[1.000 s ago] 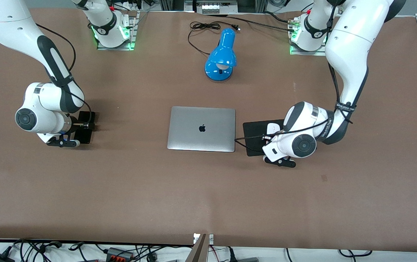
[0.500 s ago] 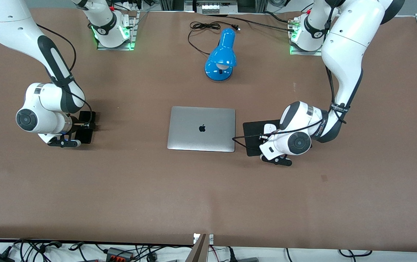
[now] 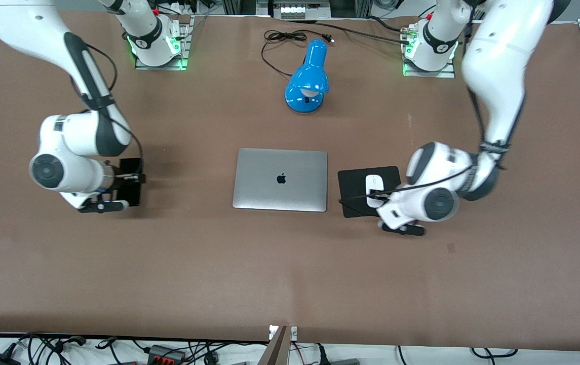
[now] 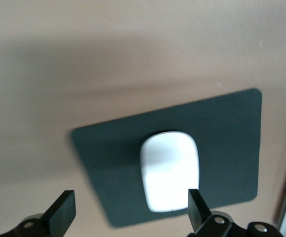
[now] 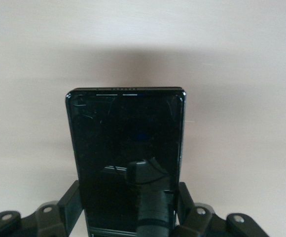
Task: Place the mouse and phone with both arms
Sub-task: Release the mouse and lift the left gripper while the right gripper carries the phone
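White mouse (image 4: 170, 170), flat on the black mouse pad (image 4: 222, 128), beside the silver laptop (image 3: 279, 179) toward the left arm's end of the table (image 3: 290, 274). Left gripper (image 4: 128, 210) up over the mouse, fingers spread wide, touching nothing. Looks let go and safe. Could go wrong only by dipping down again: a bump from one finger, and off the pad with a smooth, slippery mouse.

Toward the right arm's end, black phone (image 5: 125, 143) pinched by its two long sides in the right gripper (image 5: 128, 195), glossy face up, over bare table. Seems lifted a little, with a soft shadow under it. Not put down yet, so most of the worry sits here. Thin and shiny, so easy to slip out of a weak squeeze. Held only at one end, so likely to droop at the free end and hit the table corner first. Letting go too high: a drop and a smack. Pushing down too hard: a scrape on the table.

Farther up the table, a blue lamp (image 3: 310, 76) with a black cable (image 3: 282, 38), well apart from both grippers. No trouble likely from those.
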`<state>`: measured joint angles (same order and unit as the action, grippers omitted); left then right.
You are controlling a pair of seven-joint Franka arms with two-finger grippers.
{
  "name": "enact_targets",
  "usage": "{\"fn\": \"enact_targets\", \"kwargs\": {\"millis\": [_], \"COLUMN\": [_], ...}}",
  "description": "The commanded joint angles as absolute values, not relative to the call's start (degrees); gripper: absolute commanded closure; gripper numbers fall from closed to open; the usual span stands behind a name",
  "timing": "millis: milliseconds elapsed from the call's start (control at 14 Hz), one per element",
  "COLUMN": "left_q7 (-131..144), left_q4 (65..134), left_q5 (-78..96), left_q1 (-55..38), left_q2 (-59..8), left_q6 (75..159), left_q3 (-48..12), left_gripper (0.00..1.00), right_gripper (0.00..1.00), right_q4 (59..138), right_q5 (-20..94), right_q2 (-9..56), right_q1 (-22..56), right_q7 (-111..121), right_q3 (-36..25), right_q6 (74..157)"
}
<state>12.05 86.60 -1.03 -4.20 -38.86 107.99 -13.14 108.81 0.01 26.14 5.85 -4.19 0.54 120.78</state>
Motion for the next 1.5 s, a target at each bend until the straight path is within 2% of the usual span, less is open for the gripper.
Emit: {"fn": "enact_targets", "kwargs": {"millis": [0,357,571,786,1071,1214,1429], "left_q7": [11.77,11.95,11.43,12.04,18.28,18.89,18.90], "left_q4": [85.08,84.81,84.73,85.07,87.62,88.76,96.83], "left_q5": [-2.10,-2.20,-3.07,-4.22,-2.82,-2.90,-2.64], "left_q1": [-0.45,10.26,11.25,10.64,10.73,11.25,12.30], "left_q2": [-33.42,-25.51,-17.08,-11.89,-8.36,-7.21,-2.04], "left_q6": [101.88,96.51,90.47,85.18,87.69,89.12,93.49], "left_q3": [-12.92,-13.70,-13.62,-15.20,-18.10,-21.87,-22.06], "left_gripper": [0.00,0.00,0.00,0.00,0.00,0.00,0.00], "right_gripper": [0.73,0.73,0.73,0.73,0.73,0.73,0.73], "right_q4": [107.93,108.02,108.11,108.11,108.11,108.11,108.02], "right_q5": [1.93,2.63,5.80,5.98,6.06,6.06,6.06], "right_q2": [26.80,30.49,31.82,33.04,33.40,33.49,33.84], "right_q1": [12.37,19.85,22.40,23.03,23.38,23.47,23.99], "right_q7": [-11.40,-24.94,-25.58,-25.66,-25.75,-25.75,-26.98], "right_q3": [0.18,0.26,0.26,0.26,0.26,0.26,0.26], "right_q6": [120.84,125.42,126.29,127.61,129.19,129.72,130.60]}}
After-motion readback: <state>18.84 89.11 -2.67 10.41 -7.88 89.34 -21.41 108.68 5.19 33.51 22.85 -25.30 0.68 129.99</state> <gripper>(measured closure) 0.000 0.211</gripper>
